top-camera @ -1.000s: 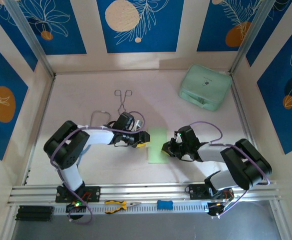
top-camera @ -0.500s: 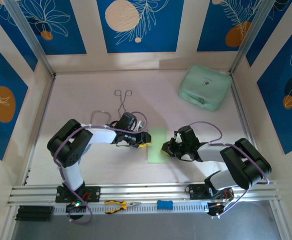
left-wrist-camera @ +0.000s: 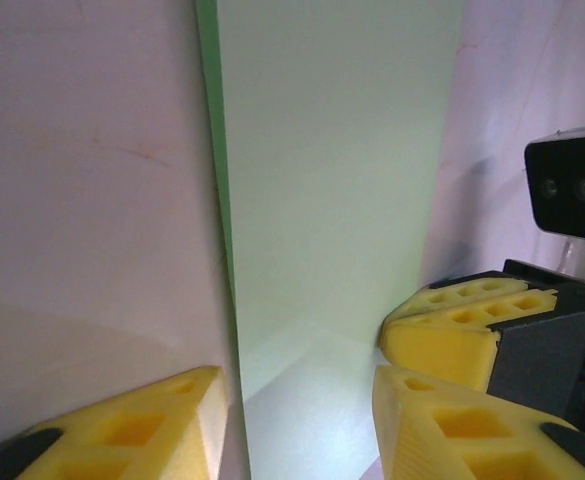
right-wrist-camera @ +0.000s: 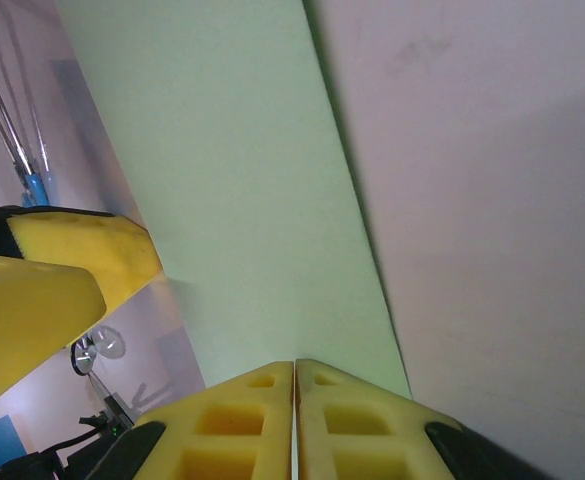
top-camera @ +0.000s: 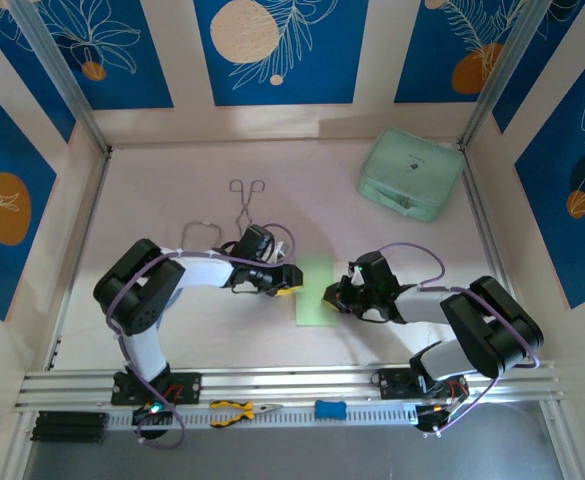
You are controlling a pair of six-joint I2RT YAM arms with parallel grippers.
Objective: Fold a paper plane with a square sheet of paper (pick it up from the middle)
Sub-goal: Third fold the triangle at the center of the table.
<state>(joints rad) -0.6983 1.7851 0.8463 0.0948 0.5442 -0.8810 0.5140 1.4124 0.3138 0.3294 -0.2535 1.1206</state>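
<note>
At the near edge, a pair of yellow-handled pliers (top-camera: 244, 410) and a small blue object (top-camera: 330, 409) were seen lying on the metal rail (top-camera: 292, 380) between the two arm bases.

Just beyond the rail, at the middle of the pale table (top-camera: 172, 180), the square sheet of paper (top-camera: 315, 290) was found lying flat. It was seen as a narrow light-green rectangle with its long sides running away from the bases.

The left gripper (top-camera: 290, 283) was held low at the paper's left long edge. In the left wrist view its jaws were seen parted, with that edge of the paper (left-wrist-camera: 332, 180) running between its fingers (left-wrist-camera: 132, 430); nothing was clamped.

The right gripper (top-camera: 330, 297) was set at the opposite, right long edge. In the right wrist view its fingertips (right-wrist-camera: 252, 410) were seen nearly together, at the border of the paper (right-wrist-camera: 232, 180). Whether paper was pinched between them could not be told. The two grippers were placed facing each other across the strip.

Farther back and to the left, a pair of metal tongs (top-camera: 246, 200) was seen lying on the table. At the far right corner, well apart from the paper, a mint-green case (top-camera: 411, 174) with rounded corners was seen.
</note>
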